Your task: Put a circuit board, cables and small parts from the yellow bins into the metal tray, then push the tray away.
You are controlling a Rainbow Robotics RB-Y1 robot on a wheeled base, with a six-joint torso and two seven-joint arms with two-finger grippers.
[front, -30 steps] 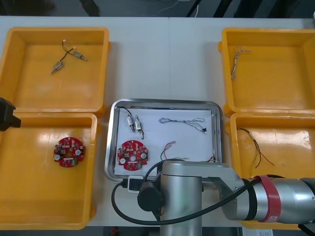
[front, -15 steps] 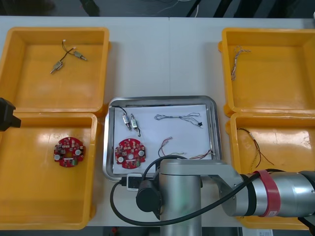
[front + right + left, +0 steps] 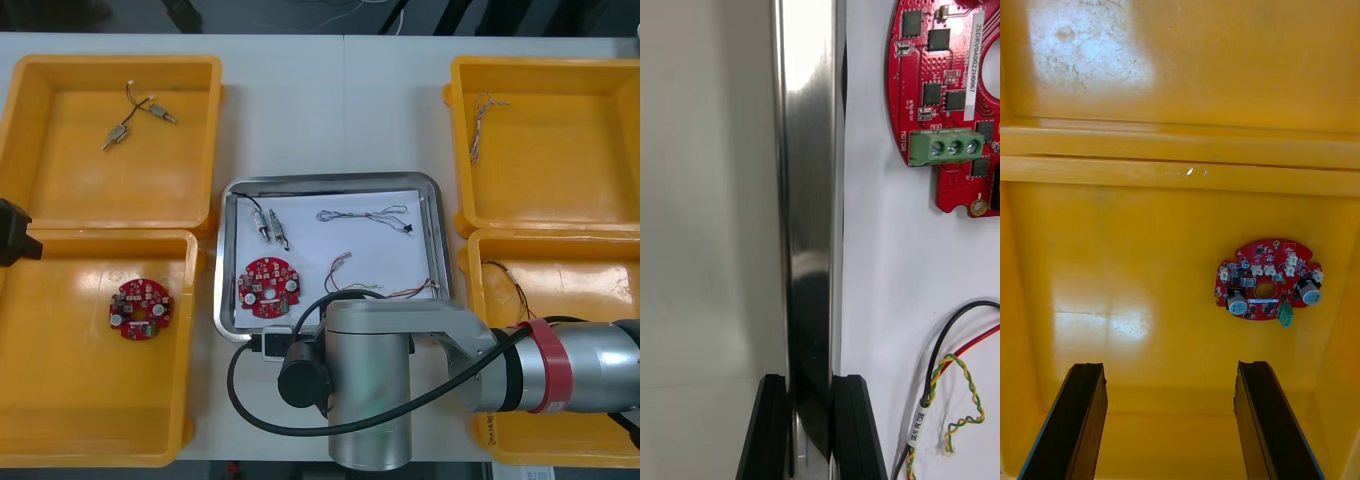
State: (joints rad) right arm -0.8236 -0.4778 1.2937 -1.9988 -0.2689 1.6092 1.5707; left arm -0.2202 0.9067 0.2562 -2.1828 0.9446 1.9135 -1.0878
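The metal tray (image 3: 330, 180) lies between the yellow bins, white inside. It holds a round red circuit board (image 3: 269, 287), two small metal parts (image 3: 270, 229), a thin twisted cable (image 3: 368, 219) and a red and yellow cable (image 3: 385, 290). My right arm (image 3: 400, 385) covers the tray's near edge. In the right wrist view my right gripper (image 3: 814, 427) is shut on the tray's shiny rim (image 3: 809, 187), with the circuit board (image 3: 947, 97) and cables (image 3: 955, 375) just inside it. My left gripper (image 3: 1171, 367) hangs open over the near left bin (image 3: 1112, 262), above another circuit board (image 3: 1266, 289).
The far left bin (image 3: 40, 190) holds small metal parts (image 3: 135, 115). A second board (image 3: 141, 308) lies in the near left bin. A twisted cable (image 3: 480, 120) lies in the far right bin, and thin cables (image 3: 515, 295) in the near right bin. Bare table (image 3: 335, 110) stretches beyond the tray.
The tray has slid away from me toward the far edge, carried by my right gripper. The right arm has advanced with it. The left arm has stayed put.
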